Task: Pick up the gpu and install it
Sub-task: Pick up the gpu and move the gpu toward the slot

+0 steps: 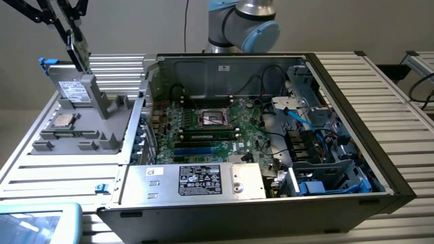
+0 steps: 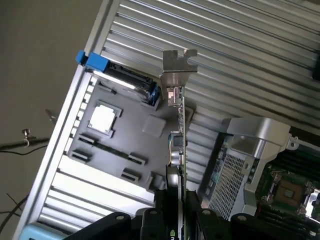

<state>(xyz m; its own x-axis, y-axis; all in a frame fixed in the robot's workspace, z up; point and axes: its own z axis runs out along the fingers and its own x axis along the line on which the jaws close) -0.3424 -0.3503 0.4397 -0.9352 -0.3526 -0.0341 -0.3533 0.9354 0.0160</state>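
The gpu (image 1: pixel 76 49), a thin green card with a silver end bracket (image 2: pixel 176 67), hangs in the air above the grey parts holder (image 1: pixel 88 119) at the exterior view's left. My gripper (image 1: pixel 66 31) is shut on it from above. In the wrist view the gpu (image 2: pixel 181 127) is edge-on, clamped between the black fingers (image 2: pixel 167 220) of the gripper (image 2: pixel 180 222), bracket end away from the fingers. The open computer case (image 1: pixel 356 109) with the large green motherboard (image 1: pixel 203 127) lies to the exterior view's right of the held card.
A square processor (image 1: pixel 64 120) and a small drive (image 1: pixel 73 91) sit on the grey holder. A blue clamp (image 1: pixel 44 64) marks its far corner. Inside the case are a power supply (image 1: pixel 196 180), cables (image 1: pixel 298 114) and a drive cage (image 1: pixel 326 173). The arm's base (image 1: pixel 244 25) stands behind.
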